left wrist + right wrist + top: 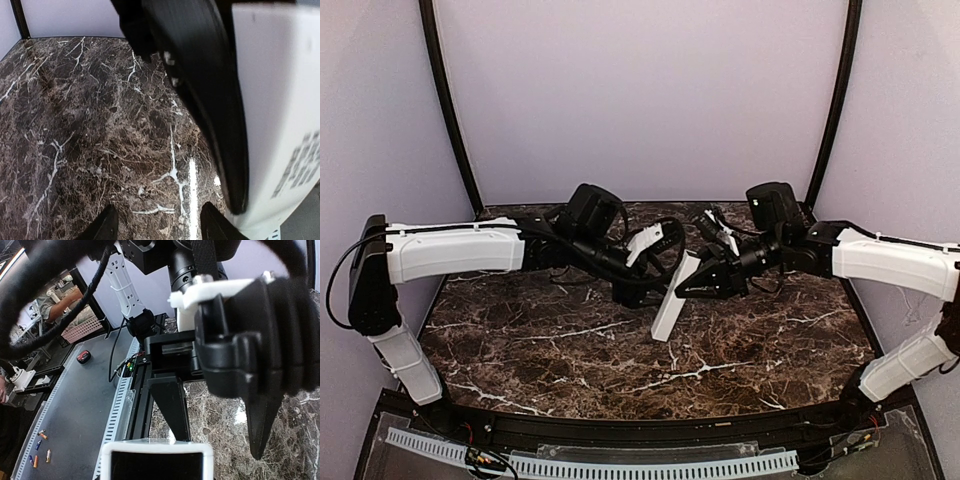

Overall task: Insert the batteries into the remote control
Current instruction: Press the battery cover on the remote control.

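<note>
Jaws of the right gripper [708, 284] are clamped on the remote [672, 300], taking it by its upper half. The remote hangs tilted from that grip, upper end toward the far right and lower end in the air, well above the table [520, 340]. In the right wrist view the gripper's own fingers are hidden. The remote's near end fills the bottom edge there, a dark recess framed in white facing the camera.

The left gripper [636, 293] stands just beside the remote, on its left, and does not appear to touch it in the top view. Its fingers [107, 227] are parted, with only marble showing between them, so this hand is released. In the left wrist view the remote's white face, with small black print, rises close on the right. A black finger of the right gripper lies flat against it.

The batteries [43, 436] — several small cylinders, orange and blue — lie loose on a grey surface off the table, past the perforated cable strip [122, 395] at its near edge. They are well apart from both grippers and from the remote. They show only in the right wrist view, at its lower left corner, and are too small there to count with certainty.
</note>
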`<action>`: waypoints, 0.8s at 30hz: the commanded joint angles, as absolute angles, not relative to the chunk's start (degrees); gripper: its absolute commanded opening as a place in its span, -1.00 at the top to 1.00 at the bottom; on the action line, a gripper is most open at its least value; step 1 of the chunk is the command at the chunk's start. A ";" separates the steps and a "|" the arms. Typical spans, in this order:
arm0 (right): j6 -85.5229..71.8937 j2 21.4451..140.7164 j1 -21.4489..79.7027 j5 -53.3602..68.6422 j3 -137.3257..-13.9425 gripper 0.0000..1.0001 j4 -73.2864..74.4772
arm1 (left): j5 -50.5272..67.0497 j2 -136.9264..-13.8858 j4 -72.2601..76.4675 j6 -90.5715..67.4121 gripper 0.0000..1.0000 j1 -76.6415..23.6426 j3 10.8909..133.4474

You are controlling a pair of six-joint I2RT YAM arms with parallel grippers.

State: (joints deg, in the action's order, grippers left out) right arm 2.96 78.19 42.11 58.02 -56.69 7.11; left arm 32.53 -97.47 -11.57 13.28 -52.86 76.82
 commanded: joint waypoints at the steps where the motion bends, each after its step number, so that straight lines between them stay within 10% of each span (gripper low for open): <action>1: 4.86 75.06 42.06 55.53 -58.84 1.00 6.37 | 33.42 -93.92 -11.37 13.82 -0.14 -51.80 72.12; 24: 6.25 73.17 41.38 48.88 -58.30 1.00 6.77 | 38.61 -95.84 -13.94 14.39 -0.19 -52.96 72.81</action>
